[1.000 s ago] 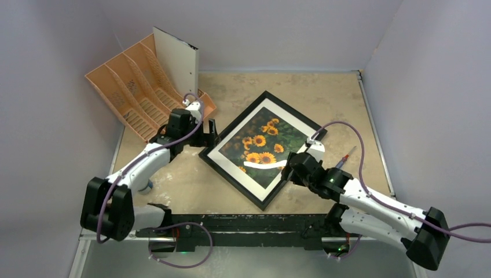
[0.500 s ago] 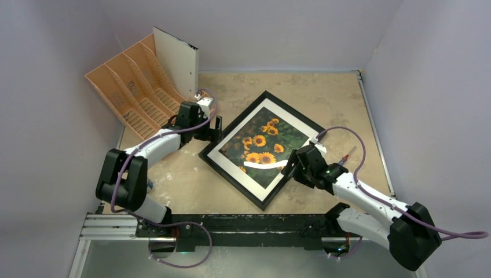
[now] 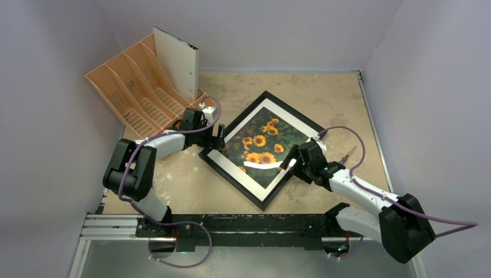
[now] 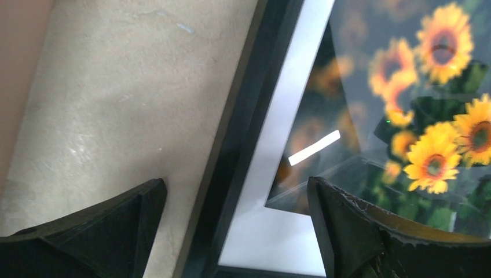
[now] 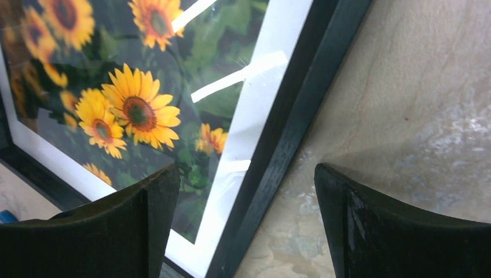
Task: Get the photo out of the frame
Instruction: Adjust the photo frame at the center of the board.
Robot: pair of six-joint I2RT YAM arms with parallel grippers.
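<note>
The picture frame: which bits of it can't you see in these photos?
- Back of the frame: hidden in every view; it lies face up.
- Its right side, top view: partly covered by the right gripper.
- Left wrist view: most of the frame cut off by the edges; the photo is blurry under glare.

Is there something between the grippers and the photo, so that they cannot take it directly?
Yes. The photo sits in the frame, lying face up, and a glossy pane with light reflections seems to cover it. The left gripper and right gripper, jaws open, only straddle the frame's edges.
</note>
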